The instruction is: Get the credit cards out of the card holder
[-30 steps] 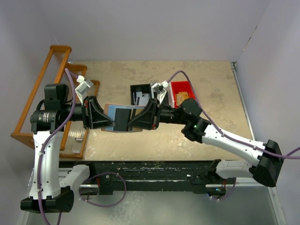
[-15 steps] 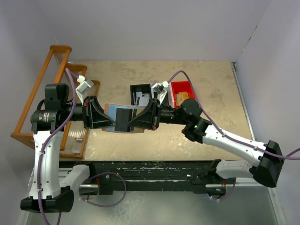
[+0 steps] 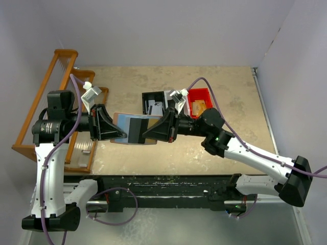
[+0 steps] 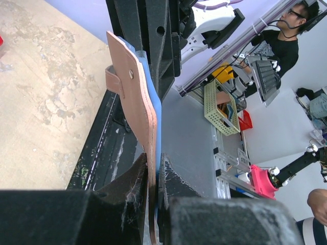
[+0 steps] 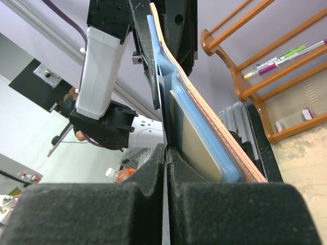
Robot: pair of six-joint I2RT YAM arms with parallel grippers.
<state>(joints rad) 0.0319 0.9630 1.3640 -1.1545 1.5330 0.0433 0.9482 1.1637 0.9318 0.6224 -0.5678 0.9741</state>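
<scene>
Just in front of the black bin, the right gripper has just clamped onto a card in the holder, which the left gripper pinches in mid-air, so it looks ready to be pulled out.

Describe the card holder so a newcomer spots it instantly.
Above the tan table, the left gripper holds up a flat thing; the right gripper pinches a dark card in it. That is the card holder: salmon-pink with blue lining, unlike the black bin and red bin behind.

Salmon-pink card holder with light blue lining; tan credit card; mottled beige table; red bin; orange rack.
</scene>
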